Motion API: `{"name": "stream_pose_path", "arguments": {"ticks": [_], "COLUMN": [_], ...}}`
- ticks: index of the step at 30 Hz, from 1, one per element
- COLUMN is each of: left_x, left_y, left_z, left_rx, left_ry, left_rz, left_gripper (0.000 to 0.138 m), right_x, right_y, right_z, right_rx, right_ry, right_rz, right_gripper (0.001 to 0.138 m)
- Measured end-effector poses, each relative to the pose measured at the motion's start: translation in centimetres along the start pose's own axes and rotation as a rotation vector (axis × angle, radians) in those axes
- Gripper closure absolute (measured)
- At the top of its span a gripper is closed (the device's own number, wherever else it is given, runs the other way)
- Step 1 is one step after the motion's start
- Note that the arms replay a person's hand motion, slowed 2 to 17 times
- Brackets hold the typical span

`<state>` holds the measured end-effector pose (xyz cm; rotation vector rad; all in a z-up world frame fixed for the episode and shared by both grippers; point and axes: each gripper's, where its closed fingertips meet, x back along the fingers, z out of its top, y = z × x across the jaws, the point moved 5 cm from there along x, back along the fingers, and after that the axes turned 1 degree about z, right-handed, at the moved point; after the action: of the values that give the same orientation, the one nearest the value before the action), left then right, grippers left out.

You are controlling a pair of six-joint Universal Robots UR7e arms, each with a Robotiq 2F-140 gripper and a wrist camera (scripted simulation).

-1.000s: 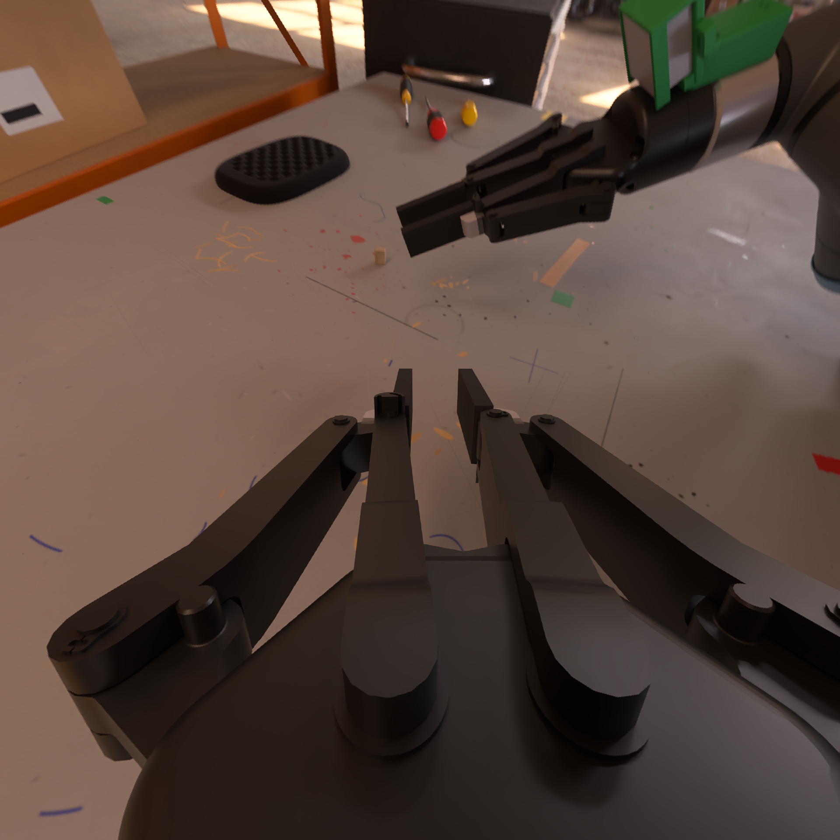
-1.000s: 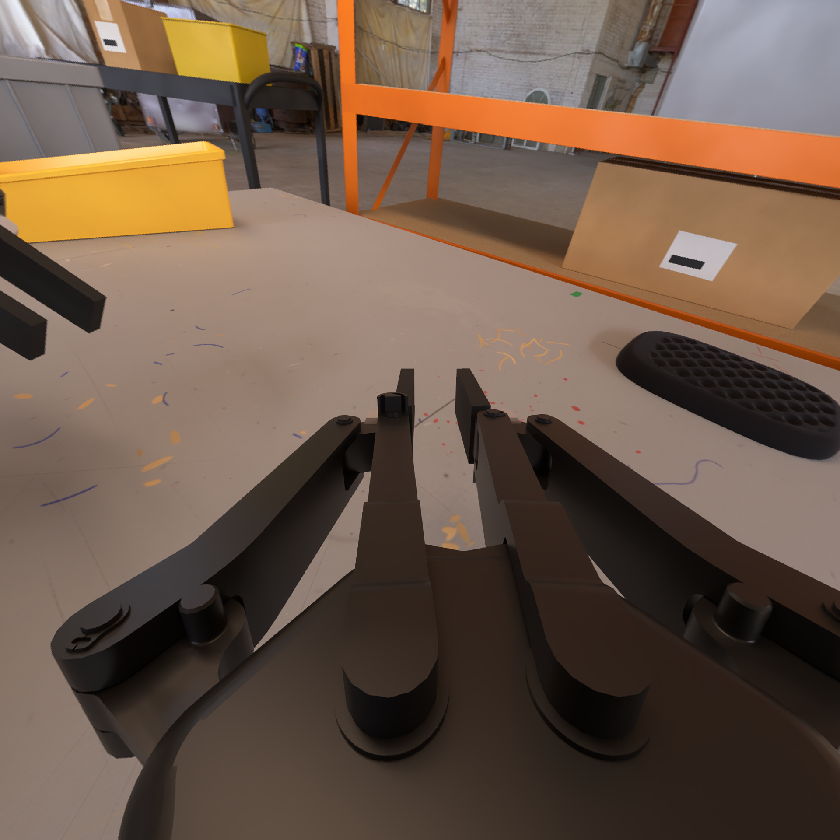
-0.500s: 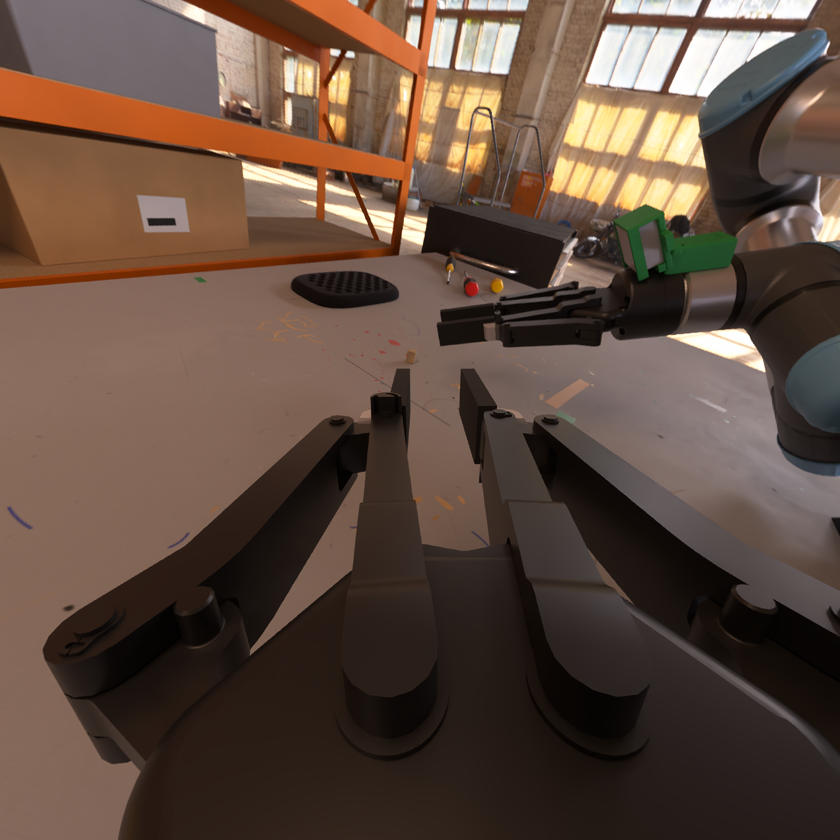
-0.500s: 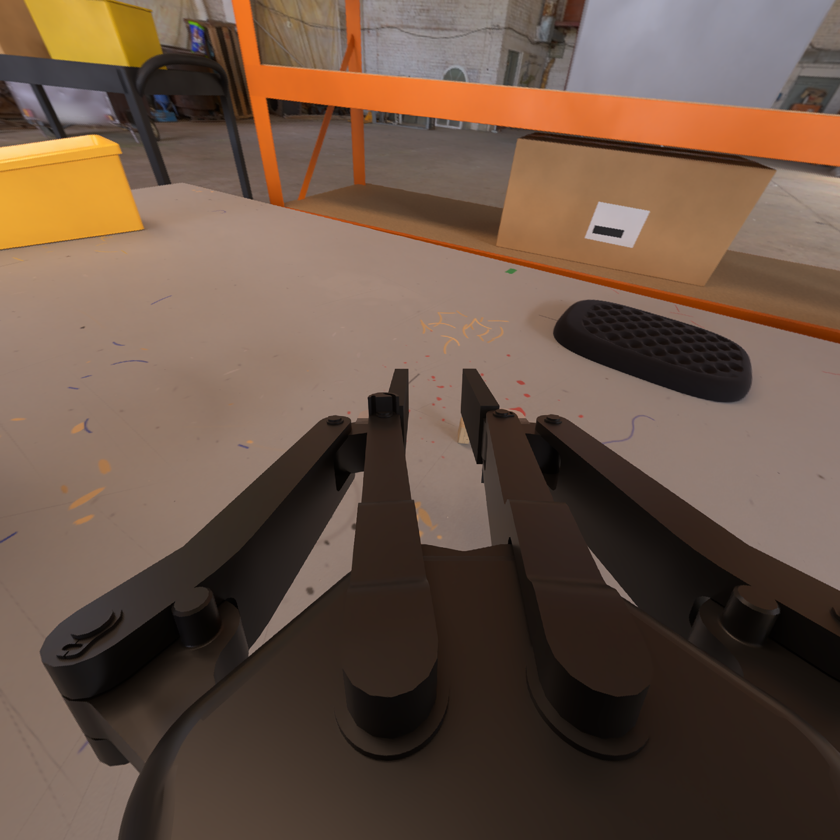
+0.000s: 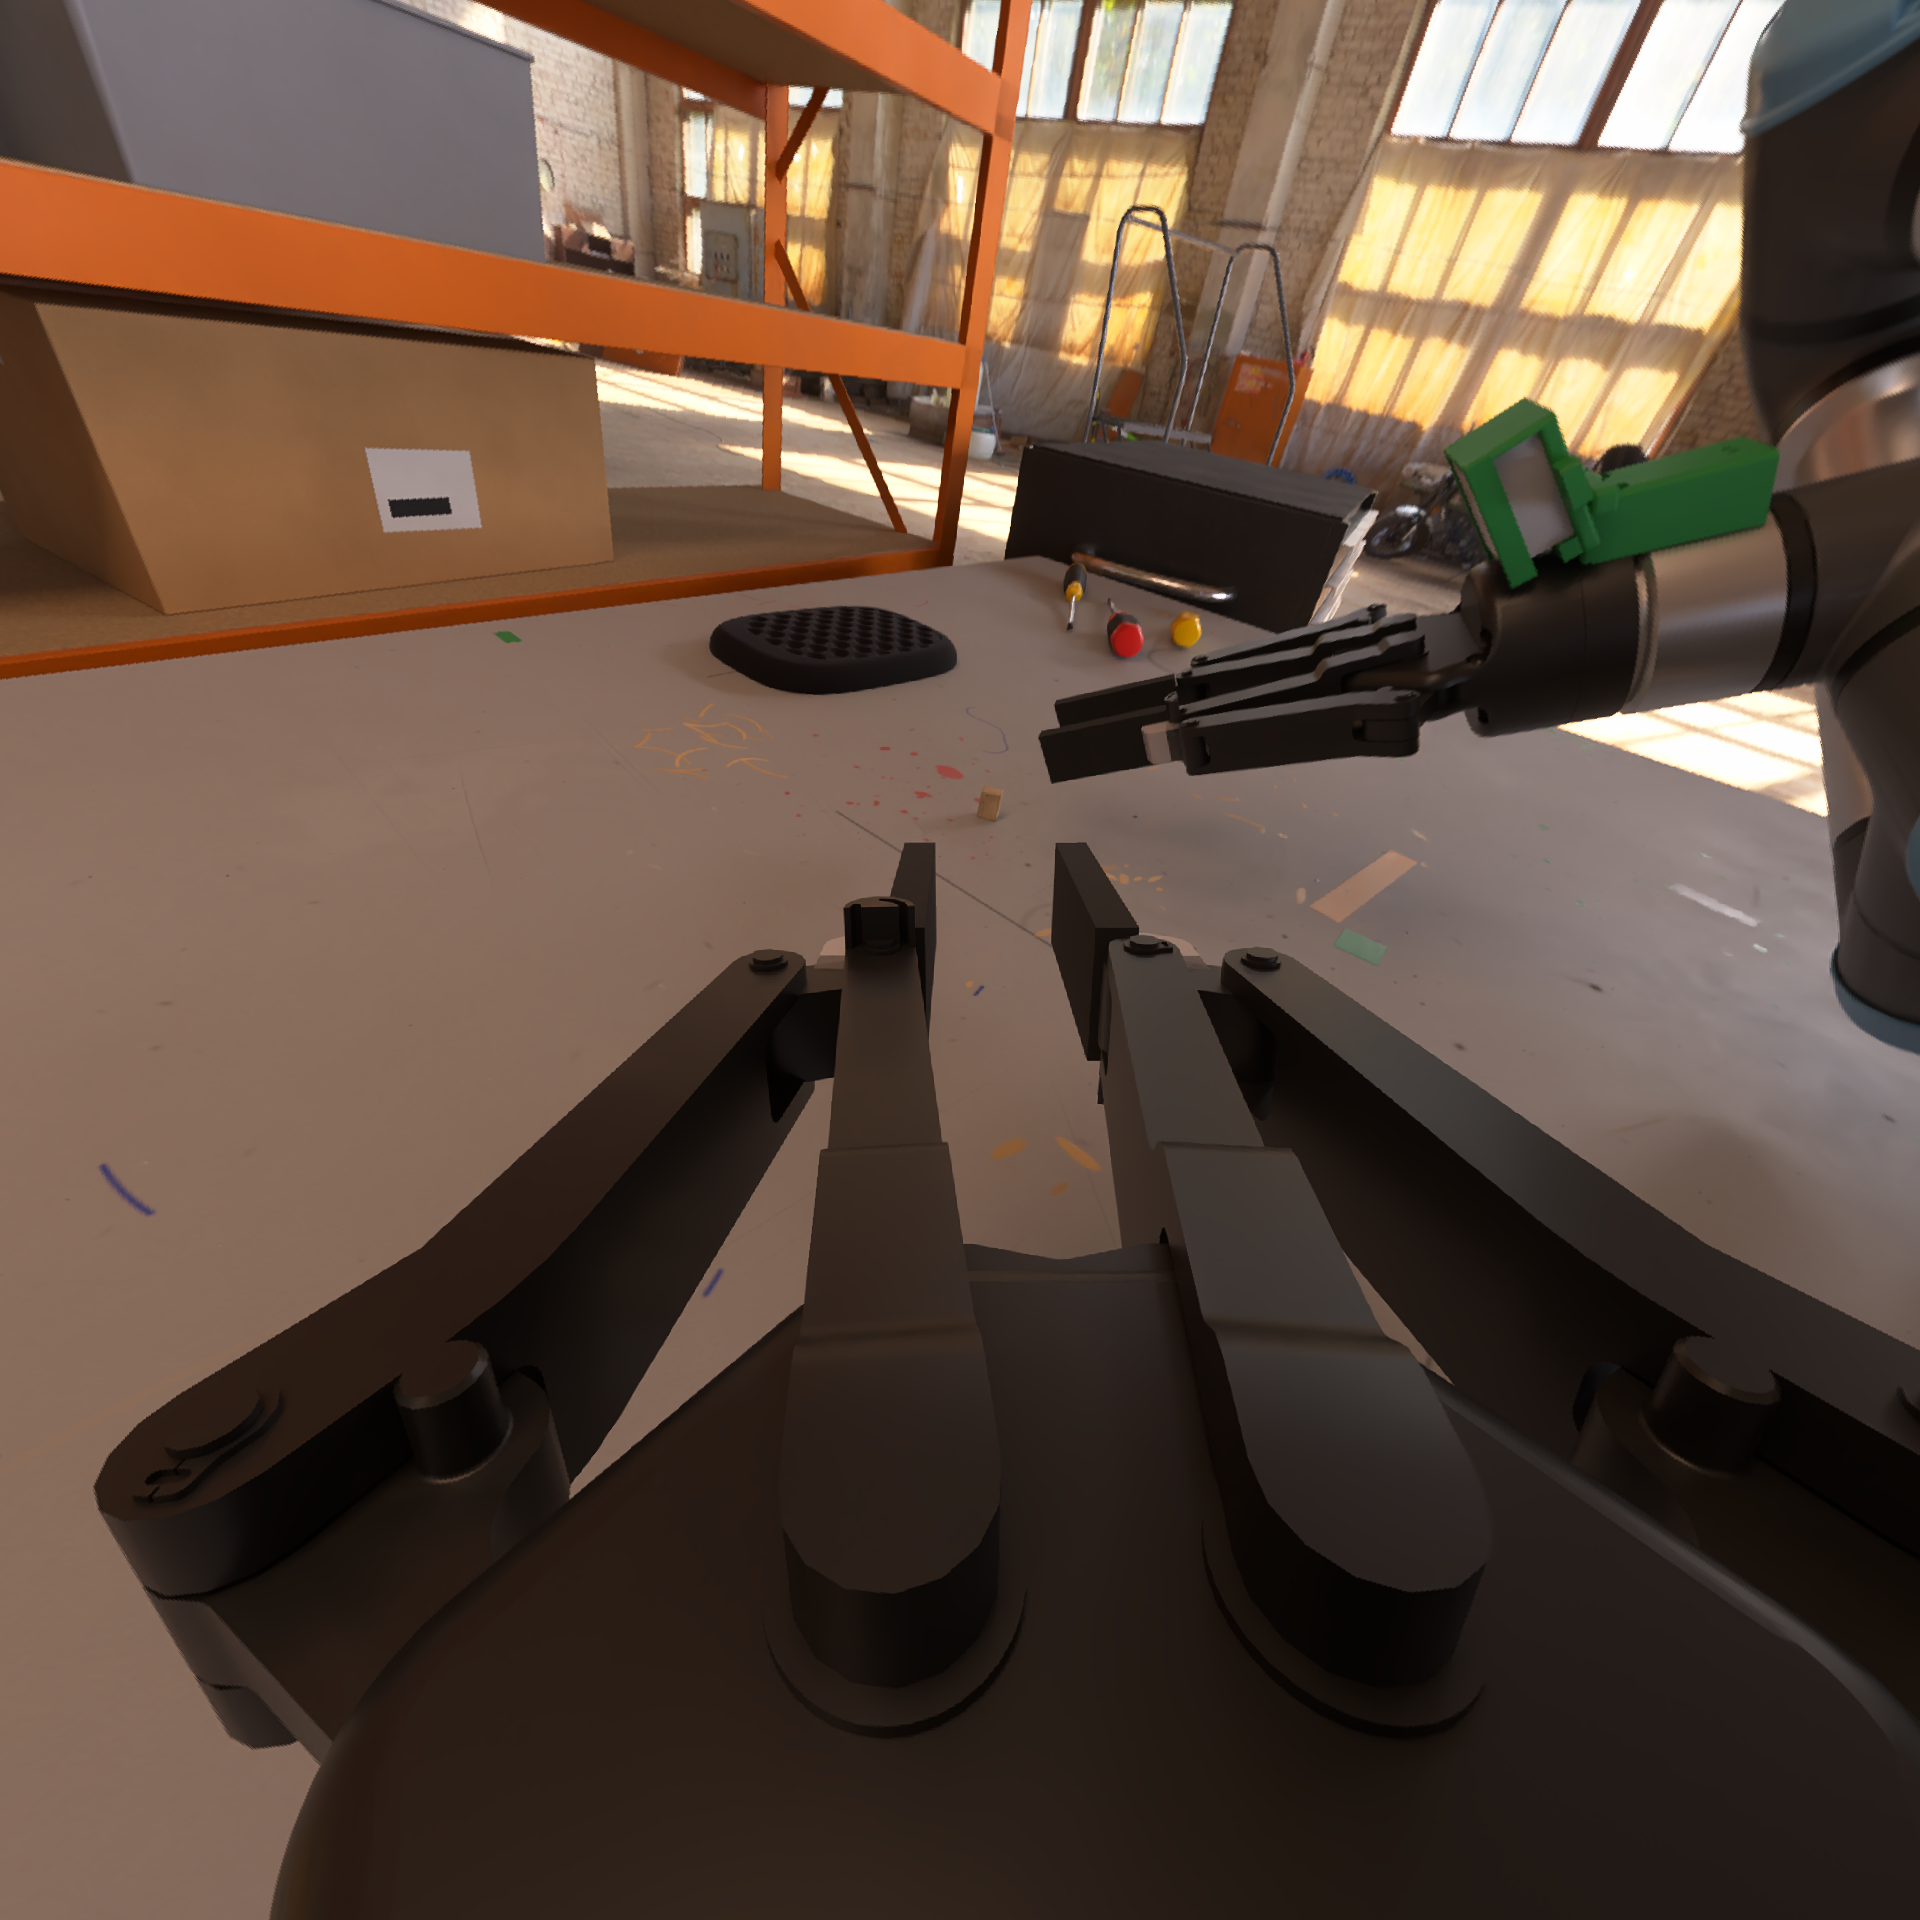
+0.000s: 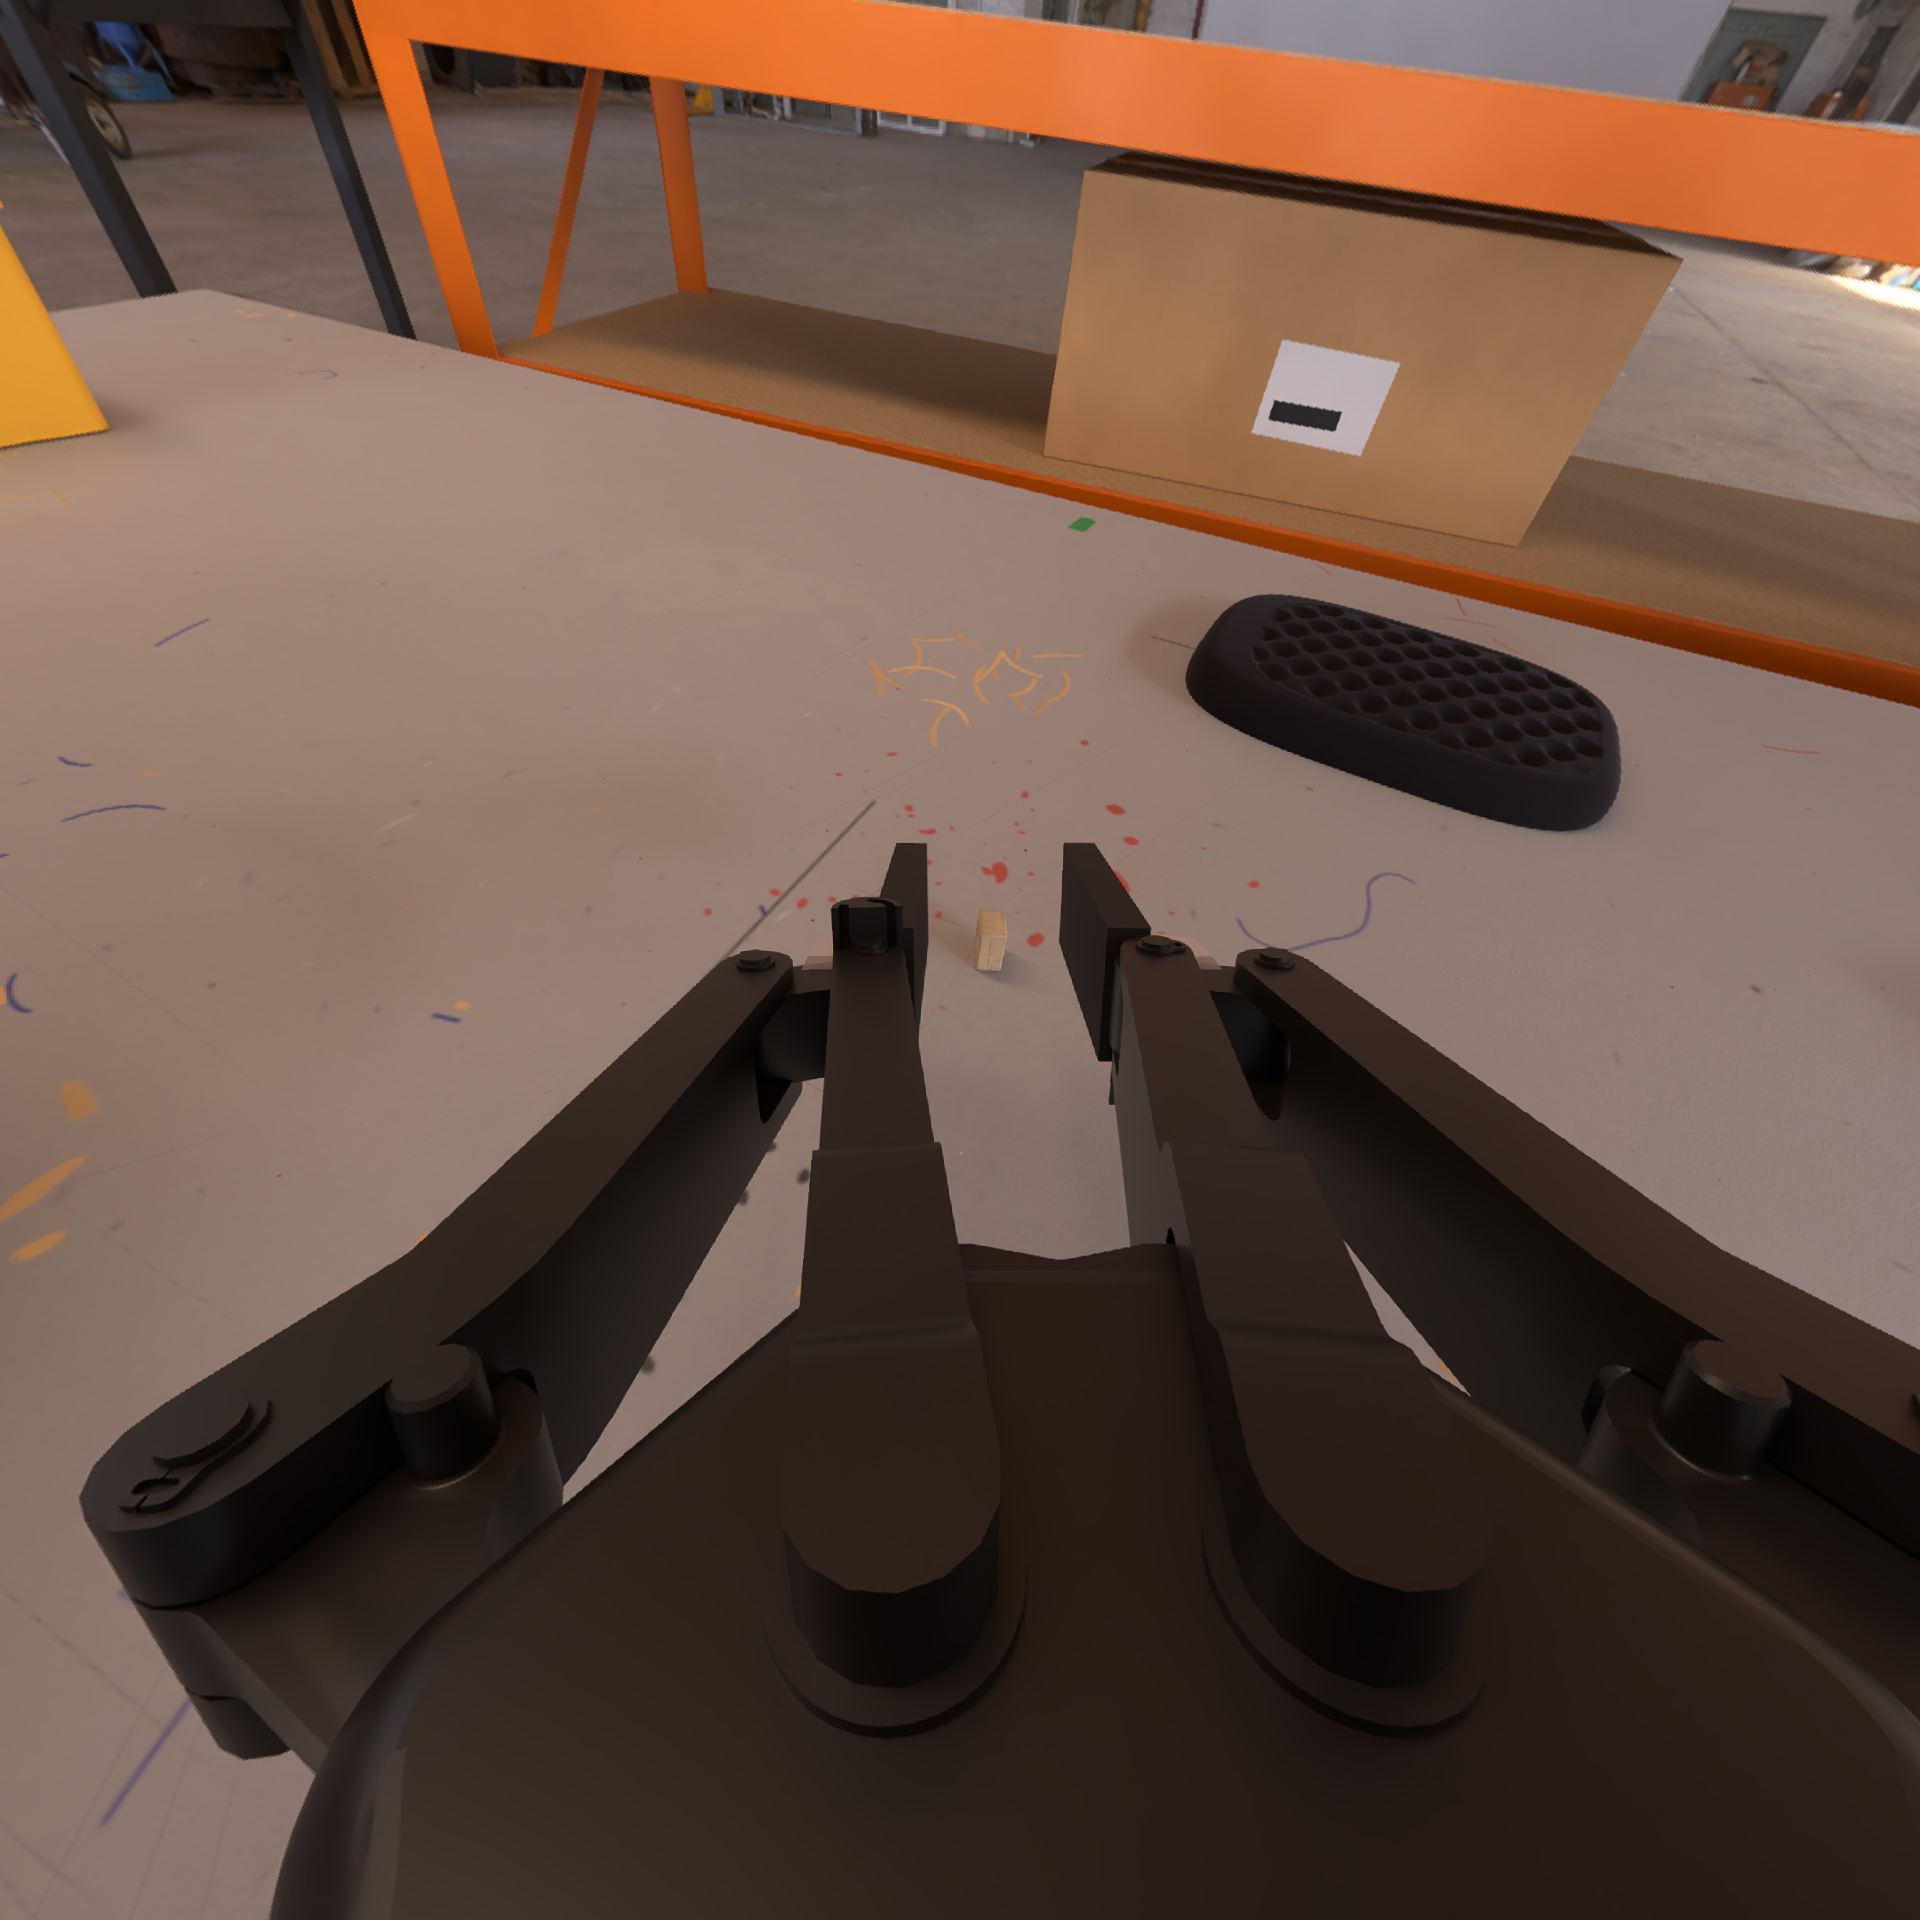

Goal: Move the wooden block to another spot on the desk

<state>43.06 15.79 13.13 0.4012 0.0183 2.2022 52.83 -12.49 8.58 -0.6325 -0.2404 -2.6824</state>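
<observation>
Wooden block (image 6: pixel 990 940), tiny, light, rigid, upright on tabletop (image 6: pixel 416 727) at 12 o'clock. My right jaws narrow, empty; left likewise. Pinch its flat sides.

small pale wooden block (image 6: pixel 990 940), upright on desk (image 6: pixel 520 644)

I'm looking across a hall with tall windows (image 5: pixel 1538 208) on the far wall, covered by sheeting that glows amber with low sun. An orange shelving rack (image 5: pixel 623 312) stands on the left with a cardboard box (image 5: pixel 312 447) on its lowest shelf. The floor (image 6: pixel 883 229) beyond is grey concrete.
</observation>
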Motion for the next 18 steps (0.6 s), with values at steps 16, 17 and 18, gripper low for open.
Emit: {"name": "stream_pose_path", "arguments": {"ticks": [16,17,18], "left_x": [-1.0,-1.1,-1.2], "left_y": [-1.5,-1.6,-1.7], "left_z": [0.5,0.6,0.6], "left_rx": [-0.069,-0.068,-0.067], "left_ry": [-0.101,-0.107,-0.114], "left_rz": [0.003,0.004,0.005], "left_gripper": [0.109,0.110,0.110], "right_x": [-1.5,-1.7,-1.8], "right_y": [0.3,0.3,0.3], "right_z": [1.3,1.4,1.5], "right_rx": [-0.012,-0.011,-0.009], "right_ry": [-0.071,-0.077,-0.082], "right_rz": [0.002,0.003,0.004], "right_gripper": [0.104,0.104,0.104]}}
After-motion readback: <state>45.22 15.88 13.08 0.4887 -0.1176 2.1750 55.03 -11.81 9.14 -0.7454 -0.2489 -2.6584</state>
